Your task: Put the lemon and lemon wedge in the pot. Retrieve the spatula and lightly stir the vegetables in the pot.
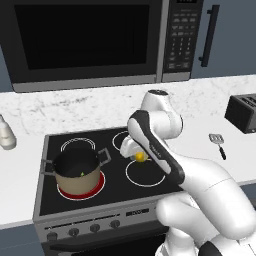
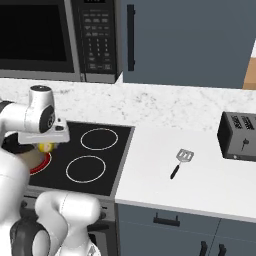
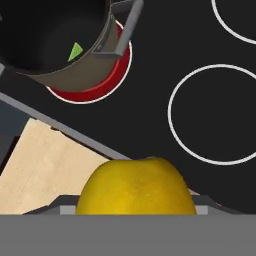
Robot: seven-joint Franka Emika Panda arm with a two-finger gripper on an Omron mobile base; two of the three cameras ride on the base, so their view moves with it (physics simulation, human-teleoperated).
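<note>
stove point(image 1: 55, 202) with pot point(image 1: 77, 172), counter point(image 2: 165, 192) with spatula point(image 2: 181, 162)

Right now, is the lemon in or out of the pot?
Out. The lemon sits in the gripper above the stovetop, beside the pot, not inside it.

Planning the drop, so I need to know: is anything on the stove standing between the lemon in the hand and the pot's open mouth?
Nothing visible does. The lemon sits in the hand above bare stovetop, and the pot stands uncovered on the red burner.
</note>
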